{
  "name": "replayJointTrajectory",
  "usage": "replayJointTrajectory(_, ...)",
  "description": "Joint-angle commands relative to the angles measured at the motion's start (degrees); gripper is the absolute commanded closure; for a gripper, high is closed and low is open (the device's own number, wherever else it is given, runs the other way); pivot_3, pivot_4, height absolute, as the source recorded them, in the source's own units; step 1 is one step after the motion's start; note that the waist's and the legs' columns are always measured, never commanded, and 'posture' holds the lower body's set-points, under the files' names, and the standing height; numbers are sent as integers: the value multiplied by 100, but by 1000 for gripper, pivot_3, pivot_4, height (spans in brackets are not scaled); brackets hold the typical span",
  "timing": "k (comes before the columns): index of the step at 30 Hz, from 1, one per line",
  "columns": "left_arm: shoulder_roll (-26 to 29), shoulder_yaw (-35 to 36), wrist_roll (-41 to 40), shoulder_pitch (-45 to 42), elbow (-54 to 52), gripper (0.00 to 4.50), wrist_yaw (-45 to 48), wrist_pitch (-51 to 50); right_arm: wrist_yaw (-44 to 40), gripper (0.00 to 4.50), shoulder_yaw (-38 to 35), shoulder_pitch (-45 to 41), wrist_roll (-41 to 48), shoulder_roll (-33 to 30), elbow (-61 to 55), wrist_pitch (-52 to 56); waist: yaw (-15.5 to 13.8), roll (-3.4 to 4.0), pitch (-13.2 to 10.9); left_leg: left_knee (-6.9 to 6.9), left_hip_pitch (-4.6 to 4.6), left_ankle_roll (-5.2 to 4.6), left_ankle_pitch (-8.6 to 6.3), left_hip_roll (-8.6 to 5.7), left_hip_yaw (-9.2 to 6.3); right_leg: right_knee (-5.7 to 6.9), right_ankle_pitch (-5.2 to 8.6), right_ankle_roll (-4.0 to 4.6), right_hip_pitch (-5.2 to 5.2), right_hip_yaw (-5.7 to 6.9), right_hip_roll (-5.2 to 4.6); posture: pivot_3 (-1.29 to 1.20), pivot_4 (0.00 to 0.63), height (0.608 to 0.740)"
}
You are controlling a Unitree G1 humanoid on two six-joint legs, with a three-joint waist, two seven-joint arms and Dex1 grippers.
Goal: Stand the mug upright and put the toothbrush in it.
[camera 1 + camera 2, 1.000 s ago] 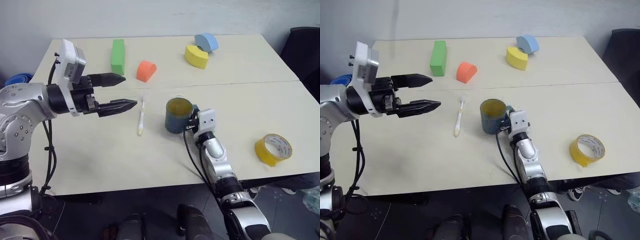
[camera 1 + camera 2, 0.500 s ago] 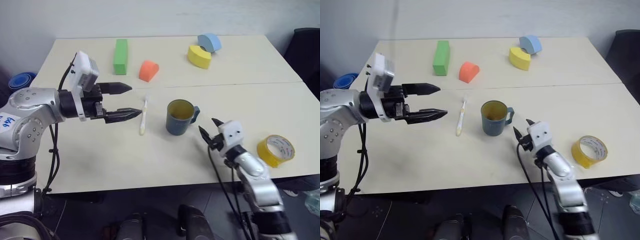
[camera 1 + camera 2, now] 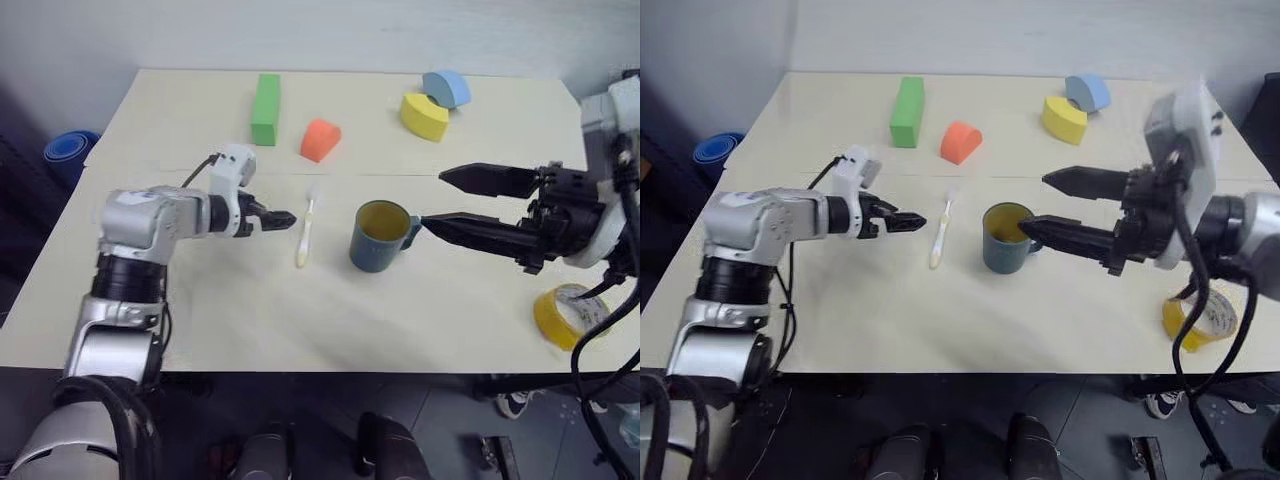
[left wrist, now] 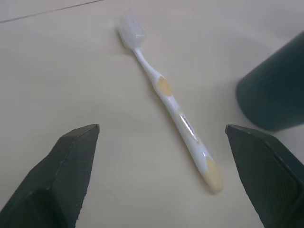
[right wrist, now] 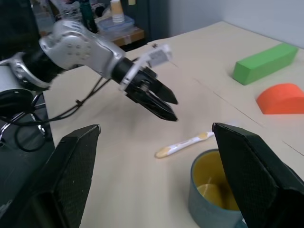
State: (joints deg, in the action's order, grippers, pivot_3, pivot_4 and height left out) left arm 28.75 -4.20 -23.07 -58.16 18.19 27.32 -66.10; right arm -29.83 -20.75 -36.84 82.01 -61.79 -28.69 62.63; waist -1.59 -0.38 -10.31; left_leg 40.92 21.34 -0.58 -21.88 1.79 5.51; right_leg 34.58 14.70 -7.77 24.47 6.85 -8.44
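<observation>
**Left wrist view: the toothbrush is lying right between two spread fingers**

The mug point(image 3: 382, 236) stands upright near the middle of the table point(image 3: 200, 330), yellow inside, with its handle turned to the right. That part of the job looks done. The toothbrush point(image 3: 304, 230) lies flat just left of the mug, bristles at the far end and the yellowish tip at the near end.

The left gripper point(image 3: 283, 217) sits low over the table, just left of the toothbrush. Its fingers point(image 4: 71, 161) are spread wide and hold nothing. The right gripper point(image 3: 445, 200) hangs in the air to the right of the mug, fingers also spread and empty — the lower one is well above the mug's handle.

What could go wrong:

- The toothbrush is thin and flat on the table. If the fingers close too high, they may slide over it or flick it away.
- A push from the side could roll it into the mug.
- If the right gripper comes down close to the handle, a small bump could tip the mug over again.
- The toothbrush is long, so grabbing it far from its middle may let it swing and miss the mug's mouth.
</observation>
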Motion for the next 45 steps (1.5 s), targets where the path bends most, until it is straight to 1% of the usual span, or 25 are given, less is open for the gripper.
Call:
replayJointTrajectory(1,-312,-143,484,-464,855,0,-128,670,54,569,105,-236,134,-167,32,-14,7,-2,0,0,0,0,0,0,3,-4,-1,-1,0,0,0,0,150,740)
replayJointTrajectory(6,-849,-351,875,-1016,2115,0,33,1109,30,569,180,-34,5,-175,-197,-81,5,-5,-2,3,1,0,0,1,12,-6,-1,-2,1,2,-1,0,150,740)
replayJointTrajectory(8,-1051,-534,1131,-1188,2613,0,52,1418,-39,569,176,87,-109,-186,-299,-123,-2,-5,-2,3,1,0,0,1,12,-6,-1,-3,0,3,-2,0,150,740)
replayJointTrajectory(11,-1356,-625,1402,-1434,3372,0,25,1785,-65,569,175,244,-304,-171,-415,-207,-10,-6,-2,3,3,0,0,0,12,-8,-4,-7,0,5,-2,0,150,740)
replayJointTrajectory(15,-1613,-722,1796,-1628,4143,736,60,2293,-57,518,91,462,-433,-147,-567,-286,-7,-6,-1,5,0,-1,1,0,15,-9,-4,-7,-1,4,-2,0,150,740)
replayJointTrajectory(21,-1722,-584,2065,-1770,4604,2649,204,2556,-78,518,-97,777,-592,-229,-702,-387,-12,-7,-1,7,0,-2,1,0,16,-9,-4,-7,-3,3,-5,0,150,740)
replayJointTrajectory(26,-1634,-457,2165,-1707,4586,3974,209,2583,-108,518,-218,1006,-856,-307,-711,-456,-13,-7,-1,7,0,-2,1,0,14,-7,-4,-7,-3,4,-6,0,150,740)
replayJointTrajectory(27,-1574,-377,2142,-1706,4558,4087,178,2549,-49,518,-276,1063,-854,-292,-689,-447,-12,-7,-1,7,0,-2,1,0,14,-8,-4,-7,-3,4,-6,0,150,740)
replayJointTrajectory(28,-1508,-284,2108,-1700,4513,4088,153,2568,31,518,-345,1118,-800,-273,-650,-417,-1,-7,-1,7,0,-2,1,0,14,-7,-4,-7,-3,4,-6,0,150,740)
replayJointTrajectory(31,-1275,199,1810,-1693,4270,4088,182,2479,151,39,-682,1370,-393,-277,-568,-289,9,-7,-1,6,0,-2,1,1,14,-6,-4,-7,-1,5,-5,0,150,740)
replayJointTrajectory(34,-1117,721,1370,-1651,3806,4088,433,2367,309,39,-925,1599,-337,-341,-660,-269,38,-7,-1,3,0,-2,1,2,15,-4,-4,-7,4,4,-5,0,150,740)
replayJointTrajectory(38,-953,1600,338,-1353,2051,4088,923,2062,888,39,-1310,1805,65,-189,-668,-391,11,-13,-4,7,7,-2,1,4,13,3,-4,-7,9,5,-6,0,150,740)
replayJointTrajectory(39,-958,1734,164,-1265,1680,4088,940,2029,1005,39,-1372,1850,182,-180,-662,-409,3,-13,-4,12,12,-2,1,4,8,3,-4,-7,9,7,-7,0,150,740)
replayJointTrajectory(41,-1083,2219,-462,-1182,888,4088,888,1812,1220,39,-1526,1984,326,-172,-642,-429,-11,-13,-4,14,13,-2,1,3,-1,3,-5,-8,6,12,-9,0,150,740)
replayJointTrajectory(43,-1328,2587,-997,-1133,216,4088,732,1744,1356,39,-1616,2125,348,-180,-647,-457,-17,-13,-4,14,13,-2,1,2,-6,3,-5,-9,4,14,-10,0,150,740)
replayJointTrajectory(45,-1694,2667,-1259,-1053,-265,4088,479,1841,1458,39,-1644,2234,374,-167,-653,-517,-21,-13,-4,16,12,-2,1,2,-6,2,-5,-10,0,14,-11,0,150,740)
